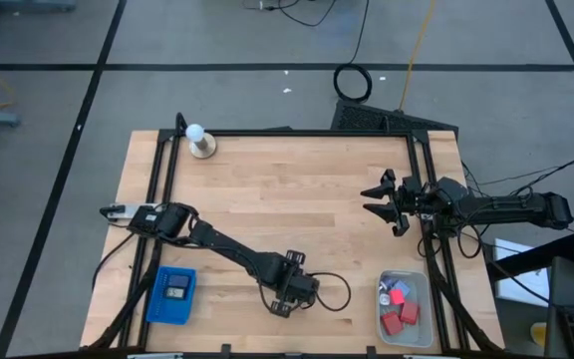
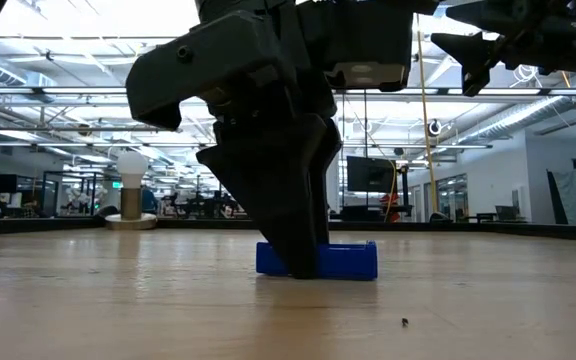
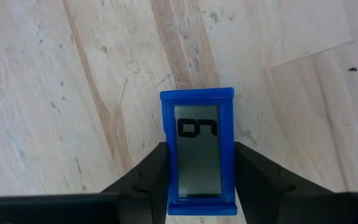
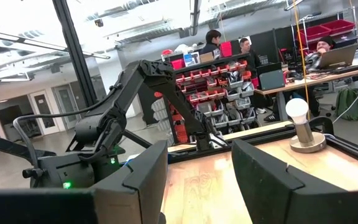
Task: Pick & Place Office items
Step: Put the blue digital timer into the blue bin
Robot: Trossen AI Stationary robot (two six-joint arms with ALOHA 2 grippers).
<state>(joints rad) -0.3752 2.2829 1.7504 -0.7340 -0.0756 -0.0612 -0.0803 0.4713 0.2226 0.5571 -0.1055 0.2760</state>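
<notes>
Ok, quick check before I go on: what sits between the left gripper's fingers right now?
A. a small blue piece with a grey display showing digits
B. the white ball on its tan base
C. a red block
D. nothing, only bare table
A. In the left wrist view the blue display piece lies on the wooden table with the left gripper straddling it, one dark finger against each long side.

My arms are dark, jointed links, matte black throughout. My left gripper [image 3: 201,180] ends in two broad, flat black fingers [image 3: 145,180], tapering to wedge tips. My right gripper [image 1: 387,202] has splayed black prongs (black cables loop behind its wrist).
</notes>
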